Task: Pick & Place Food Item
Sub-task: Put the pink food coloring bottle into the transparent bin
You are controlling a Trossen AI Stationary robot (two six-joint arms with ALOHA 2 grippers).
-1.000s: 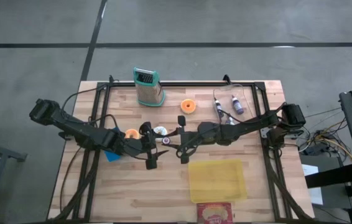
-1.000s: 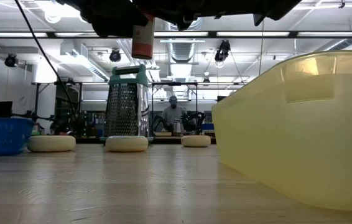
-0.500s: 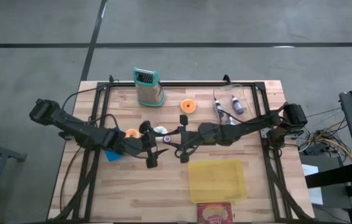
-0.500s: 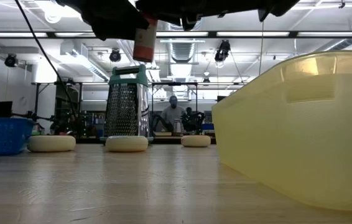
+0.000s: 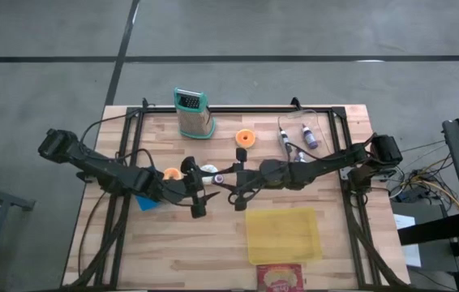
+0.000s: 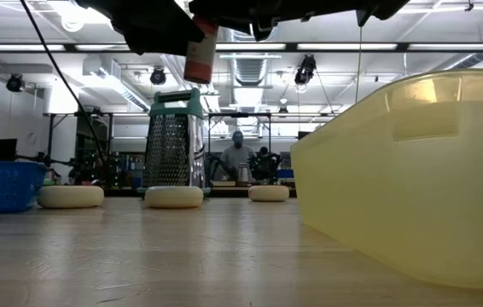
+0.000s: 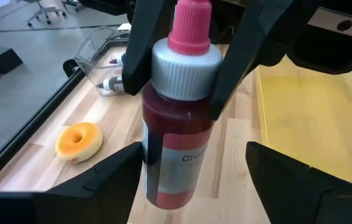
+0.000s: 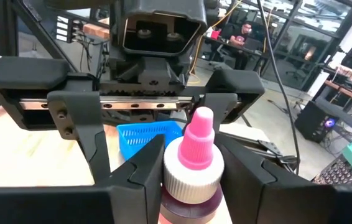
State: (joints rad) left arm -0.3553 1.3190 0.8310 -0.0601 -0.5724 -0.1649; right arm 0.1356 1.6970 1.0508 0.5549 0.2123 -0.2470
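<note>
A small bottle of red liquid [image 7: 176, 143] with a white ribbed cap and a pink nozzle hangs above the middle of the table [image 5: 217, 178]. My right gripper [image 8: 191, 171] is shut on it, reaching in from the table's right side [image 5: 228, 182]. My left gripper [image 5: 197, 192] faces it from the left. It is open, with its fingers [image 7: 101, 180] standing wide on either side of the bottle's lower body. In the low view the bottle [image 6: 199, 55] hangs tilted, high above the tabletop. My right gripper pinches the bottle's white ribbed cap [image 7: 185, 62] between its two fingers [image 7: 146, 50], one on each side. The fingers come in about level from the table's right and lie across the bottle. The bottle hangs below them, nozzle up and slightly tilted, clear of the table.
A yellow bin [image 5: 284, 234] stands near the front right, with a red packet [image 5: 280, 278] at the front edge. A grater [image 5: 193, 113], an orange doughnut [image 5: 246, 138] and small bottles [image 5: 308, 135] lie toward the back. A blue basket [image 5: 147, 201] sits beneath my left arm.
The bottle in my right gripper has tipped a little out of upright, as the low view shows. Both arms have stayed in place.
</note>
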